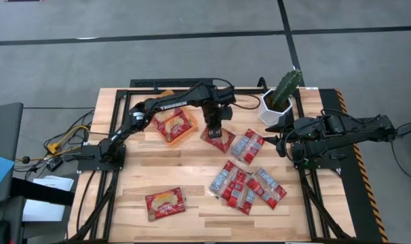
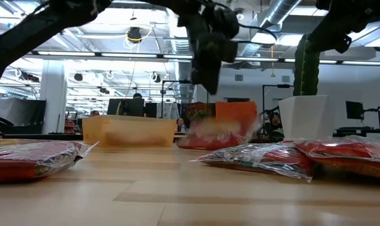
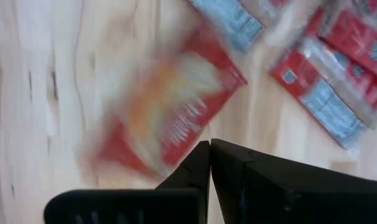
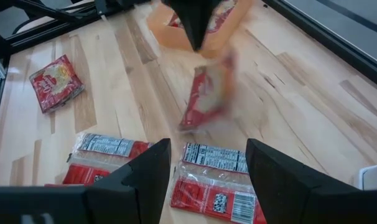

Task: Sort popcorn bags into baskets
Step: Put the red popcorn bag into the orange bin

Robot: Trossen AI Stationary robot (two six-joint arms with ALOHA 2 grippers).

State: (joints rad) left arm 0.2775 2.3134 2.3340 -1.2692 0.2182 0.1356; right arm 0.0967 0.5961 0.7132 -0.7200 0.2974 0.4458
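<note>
fingers of the left gripper [image 1: 218, 129] are pressed together, tips meeting with nothing caught between them, above a blurred red popcorn bag [image 1: 218, 140] that seems to be dropping beside the orange basket [image 1: 186, 135]. fingers of the right gripper [image 4: 204, 168] are spread wide and empty, waiting at the worktop's [image 1: 124, 183] right edge near the cactus pot [image 1: 270, 108]. two packets already lie in the basket; a lone bag [image 1: 165, 202] rests at the front left and a cluster [image 1: 246, 186] right of centre. the packets look light, flat and crinkly, with slick foil film; a pinch at a sealed edge likely holds best. the basket is rigid plastic, the worktop pale wood planks.
</note>
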